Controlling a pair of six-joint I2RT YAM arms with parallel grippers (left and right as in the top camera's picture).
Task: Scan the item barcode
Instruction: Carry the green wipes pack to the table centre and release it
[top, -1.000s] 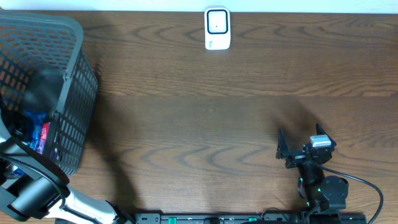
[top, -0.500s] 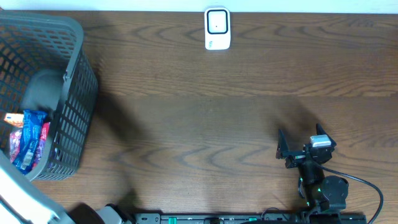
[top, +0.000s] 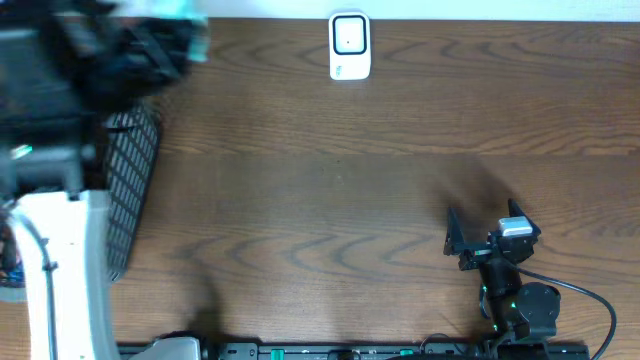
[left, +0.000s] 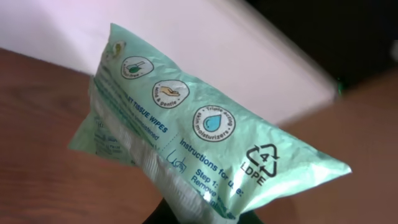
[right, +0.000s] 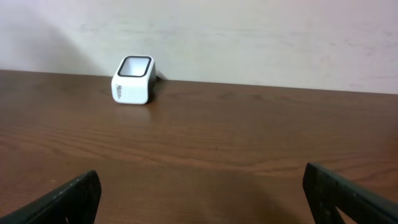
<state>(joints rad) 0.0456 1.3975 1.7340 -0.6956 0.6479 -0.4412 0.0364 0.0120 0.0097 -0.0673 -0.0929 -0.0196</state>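
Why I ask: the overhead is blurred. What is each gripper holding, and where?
The left gripper pinches the green tissue wipes pack by its bottom edge. The right gripper is open, holding nothing.

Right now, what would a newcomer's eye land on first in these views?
The mint-green wet-tissue pack fills the left wrist view, gripped at its lower end by the shut left hand, which is a dark blur above the basket at the overhead view's far left. Next comes the white scanner, alone at the table's far edge, while the right hand rests open near the front right.
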